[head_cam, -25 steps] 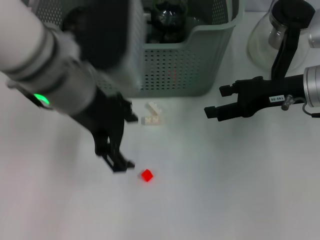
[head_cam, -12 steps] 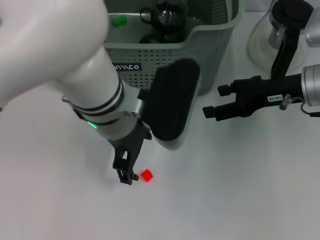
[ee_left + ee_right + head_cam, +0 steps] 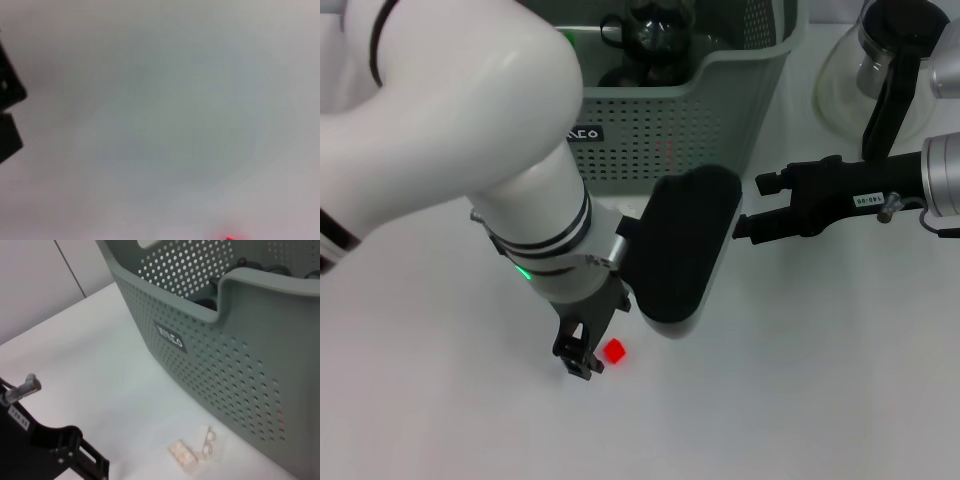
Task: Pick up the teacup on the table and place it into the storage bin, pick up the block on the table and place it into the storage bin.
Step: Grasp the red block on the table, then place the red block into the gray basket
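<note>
A small red block [image 3: 614,351] lies on the white table. My left gripper [image 3: 578,356] points down just left of it, open, with the block outside its fingers. In the left wrist view only a sliver of that red block [image 3: 230,238] shows at the edge. The grey-green storage bin [image 3: 720,110] stands at the back, with a dark glass teacup [image 3: 650,38] inside it. My right gripper [image 3: 752,207] hovers open and empty to the right of the bin. The right wrist view shows the bin's perforated wall [image 3: 235,360] and black label.
Two white bricks [image 3: 192,452] lie on the table in front of the bin; my left forearm hides them in the head view. A glass coffee pot with a black handle [image 3: 885,70] stands at the back right. A green piece [image 3: 566,38] lies in the bin.
My left arm has swung in over the table and its gripper has come down beside the red block, covering the white bricks. The right arm has stayed put.
</note>
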You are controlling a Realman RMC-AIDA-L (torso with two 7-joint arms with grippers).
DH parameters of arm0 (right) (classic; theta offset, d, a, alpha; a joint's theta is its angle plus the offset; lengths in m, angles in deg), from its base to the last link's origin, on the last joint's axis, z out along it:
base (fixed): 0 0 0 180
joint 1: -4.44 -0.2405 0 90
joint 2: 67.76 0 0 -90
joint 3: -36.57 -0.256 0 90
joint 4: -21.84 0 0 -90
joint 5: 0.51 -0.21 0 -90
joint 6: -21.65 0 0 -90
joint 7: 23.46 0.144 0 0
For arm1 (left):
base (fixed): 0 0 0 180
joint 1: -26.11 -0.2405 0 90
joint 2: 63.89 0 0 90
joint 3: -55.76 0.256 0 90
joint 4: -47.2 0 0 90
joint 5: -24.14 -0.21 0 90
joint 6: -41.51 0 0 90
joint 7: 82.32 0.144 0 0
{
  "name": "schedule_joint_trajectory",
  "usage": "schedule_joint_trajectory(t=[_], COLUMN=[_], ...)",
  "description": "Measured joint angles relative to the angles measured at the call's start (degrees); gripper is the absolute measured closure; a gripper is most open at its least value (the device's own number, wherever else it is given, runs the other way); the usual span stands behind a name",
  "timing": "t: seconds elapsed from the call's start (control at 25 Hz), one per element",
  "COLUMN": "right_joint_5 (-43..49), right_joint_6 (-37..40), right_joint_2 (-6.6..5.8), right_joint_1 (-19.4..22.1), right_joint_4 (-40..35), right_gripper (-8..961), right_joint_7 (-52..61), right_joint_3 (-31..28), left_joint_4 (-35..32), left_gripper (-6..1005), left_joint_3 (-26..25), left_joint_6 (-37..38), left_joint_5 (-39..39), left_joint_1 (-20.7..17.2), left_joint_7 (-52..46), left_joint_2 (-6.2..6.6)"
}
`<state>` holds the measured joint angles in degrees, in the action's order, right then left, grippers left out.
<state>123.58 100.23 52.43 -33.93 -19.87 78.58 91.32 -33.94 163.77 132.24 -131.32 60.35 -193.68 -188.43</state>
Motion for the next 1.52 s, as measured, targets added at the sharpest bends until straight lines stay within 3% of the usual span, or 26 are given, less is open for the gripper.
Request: schedule_joint_trajectory(t=[0.24, 0.64, 0.96, 1.2, 1.44, 1.52], right_joint_5=[0.01, 0.02, 0.02, 0.02, 0.01, 0.01], right_joint_6=[-0.19, -0.91, -1.18, -1.38, -1.43, -1.46], right_joint_2=[-0.04, -0.13, -0.13, -0.13, -0.22, -0.22], right_joint_1=[0.05, 0.09, 0.26, 0.35, 0.55, 0.60], right_joint_4=[0.38, 1.20, 1.46, 1.46, 1.46, 1.46], right_gripper=[11, 11, 11, 11, 11, 11], right_joint_7=[-0.20, -0.50, -0.61, -0.69, -0.71, -0.71], right_joint_3=[0.06, 0.03, 0.10, 0.10, 0.10, 0.10], left_joint_4=[1.53, 2.88, 3.08, 3.55, 2.86, -0.66], left_gripper=[368, 419, 528, 732, 773, 787], left_joint_3=[1.68, 3.19, 3.20, 3.19, 2.55, -0.52], left_joint_6=[-1.52, -2.59, -2.87, -2.85, -1.57, 1.62], left_joint_5=[0.00, 0.54, 0.84, 0.87, 1.18, 1.48], left_joint_1=[0.18, 0.29, 0.34, 0.40, 0.38, -0.06], left_joint_7=[0.46, 0.60, 0.29, 0.25, 0.40, 0.29], left_joint_2=[-0.09, -0.18, -0.18, -0.18, -0.16, -0.09])
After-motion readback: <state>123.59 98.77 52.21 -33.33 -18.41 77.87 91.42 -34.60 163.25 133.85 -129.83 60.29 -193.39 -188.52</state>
